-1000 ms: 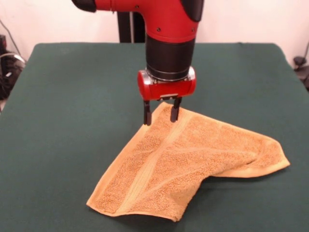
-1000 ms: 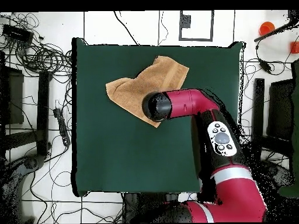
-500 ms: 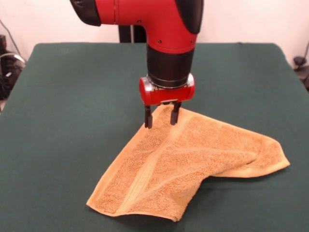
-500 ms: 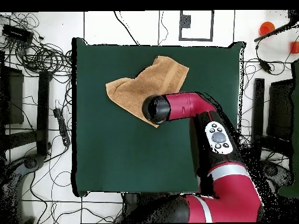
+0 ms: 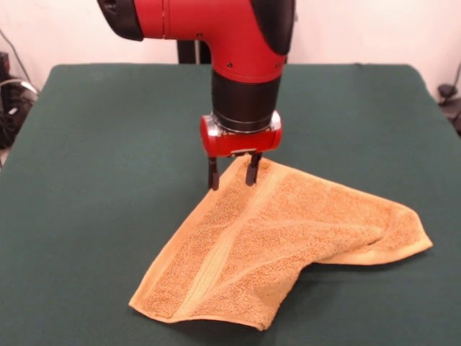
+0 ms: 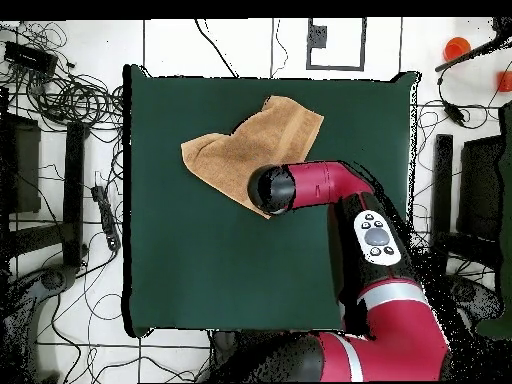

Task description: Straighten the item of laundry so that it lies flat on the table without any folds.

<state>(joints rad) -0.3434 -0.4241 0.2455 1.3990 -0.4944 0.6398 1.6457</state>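
Note:
The golden-orange towel [image 5: 288, 241] lies folded and rumpled on the green table [image 5: 101, 144], with a pale band running across it and a fold at its right side. In the overhead view the towel [image 6: 245, 145] sits in the upper middle of the table [image 6: 200, 260]. My gripper [image 5: 230, 173] hangs over the towel's far corner, fingers apart, one finger [image 5: 213, 175] just off the edge and the other over the cloth. It holds nothing. In the overhead view the arm's wrist [image 6: 270, 188] covers the gripper and that corner.
The red arm [image 6: 380, 250] reaches in from the table's bottom right in the overhead view. Cables [image 6: 60, 90] and gear lie on the floor around the table. An orange object [image 6: 457, 47] sits on the floor at the top right.
The gripper has shifted slightly left in the front view, staying open over the towel's far corner. The towel has not moved.

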